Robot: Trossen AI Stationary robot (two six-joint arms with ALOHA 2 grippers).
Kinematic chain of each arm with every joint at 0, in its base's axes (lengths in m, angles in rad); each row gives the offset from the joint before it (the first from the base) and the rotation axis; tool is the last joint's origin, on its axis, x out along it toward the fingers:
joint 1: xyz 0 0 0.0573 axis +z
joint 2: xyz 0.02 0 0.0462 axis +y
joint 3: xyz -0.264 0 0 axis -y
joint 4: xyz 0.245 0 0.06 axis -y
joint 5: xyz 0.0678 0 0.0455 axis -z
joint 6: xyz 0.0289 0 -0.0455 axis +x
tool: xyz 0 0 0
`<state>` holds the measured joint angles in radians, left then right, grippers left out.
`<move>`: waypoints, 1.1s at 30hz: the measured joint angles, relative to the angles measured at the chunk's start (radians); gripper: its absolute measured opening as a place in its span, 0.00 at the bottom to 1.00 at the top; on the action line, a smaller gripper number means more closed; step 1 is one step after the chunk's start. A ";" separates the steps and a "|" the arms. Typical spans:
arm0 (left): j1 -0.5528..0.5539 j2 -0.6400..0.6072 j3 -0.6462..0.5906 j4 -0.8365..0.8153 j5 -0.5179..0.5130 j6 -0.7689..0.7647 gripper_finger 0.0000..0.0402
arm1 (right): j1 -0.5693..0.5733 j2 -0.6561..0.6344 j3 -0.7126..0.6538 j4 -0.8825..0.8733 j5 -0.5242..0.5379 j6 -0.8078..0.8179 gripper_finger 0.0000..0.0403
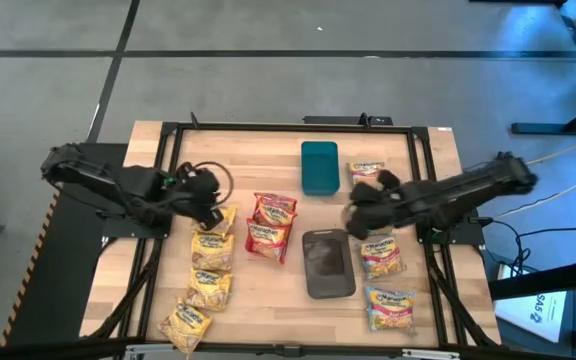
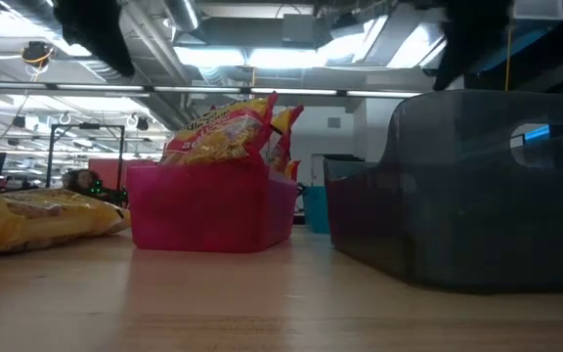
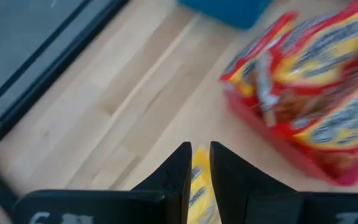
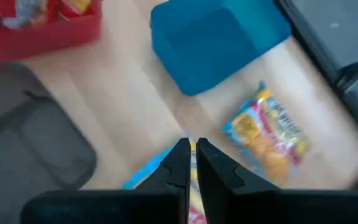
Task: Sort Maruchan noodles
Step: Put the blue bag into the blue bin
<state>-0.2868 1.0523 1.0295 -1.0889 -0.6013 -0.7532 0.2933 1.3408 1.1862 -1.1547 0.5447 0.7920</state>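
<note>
- Pale wood makes up the table (image 1: 288, 290), framed by a black rail, with grey floor around it; the low view looks past it into a workshop with ceiling lights.
- Left gripper (image 1: 211, 207) sits over the top of the yellow packets (image 1: 209, 270); its fingers (image 3: 178, 174) are part open high above one yellow packet (image 3: 197, 186), and it is holding nothing.
- Those yellow packets lie in a ragged column down the table's left side.
- Red packets (image 1: 270, 225) stand bunched in the pink tray (image 2: 208, 210) near the table's middle, just beside the yellow column.
- Right gripper (image 1: 353, 222) sits beside the grey tray (image 1: 328, 263); its fingers (image 4: 180, 168) are nearly closed high above a blue-and-pink packet (image 4: 157, 168), and it is holding nothing.
- Another blue-and-pink packet (image 4: 269, 134) lies flat near the teal tray (image 1: 319, 166), apart from it; more blue-and-pink packets (image 1: 388, 305) lie down the right side.
- Both the teal tray and the grey tray hold no packets.
</note>
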 joint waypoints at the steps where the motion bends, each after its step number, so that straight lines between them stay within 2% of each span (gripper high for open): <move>1: -0.022 -0.025 -0.008 0.024 -0.012 0.001 0.13 | 0.020 -0.063 -0.062 0.052 -0.001 0.027 0.06; 5: -0.099 -0.129 -0.094 0.149 -0.056 0.000 0.13 | 0.098 -0.280 -0.262 0.344 -0.003 -0.002 0.06; 8: -0.143 -0.198 -0.192 0.275 -0.067 0.000 0.13 | 0.137 -0.382 -0.353 0.497 -0.003 -0.082 0.06; 12: -0.172 -0.268 -0.315 0.470 -0.066 0.001 0.13 | 0.138 -0.453 -0.390 0.478 -0.001 -0.108 0.06; 14: -0.174 -0.296 -0.369 0.552 -0.069 0.003 0.13 | 0.138 -0.484 -0.398 0.410 0.026 -0.099 0.06; 19: -0.151 -0.327 -0.445 0.722 -0.099 0.023 0.13 | 0.138 -0.502 -0.398 0.348 0.089 -0.133 0.06; 21: -0.139 -0.332 -0.446 0.737 -0.102 0.059 0.13 | 0.138 -0.503 -0.398 0.342 0.079 -0.190 0.06; 24: -0.124 -0.339 -0.448 0.740 -0.112 0.094 0.13 | 0.139 -0.503 -0.411 0.349 0.077 -0.167 0.06; 27: -0.112 -0.342 -0.447 0.740 -0.113 0.109 0.13 | 0.139 -0.518 -0.494 0.416 0.076 -0.165 0.06; 33: -0.112 -0.342 -0.448 0.731 -0.095 0.109 0.13 | 0.139 -0.658 -0.716 0.753 0.052 -0.161 0.06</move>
<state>-0.3985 0.7101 0.5816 -0.3581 -0.6960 -0.6443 0.4320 0.6823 0.4700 -0.4016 0.5963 0.6310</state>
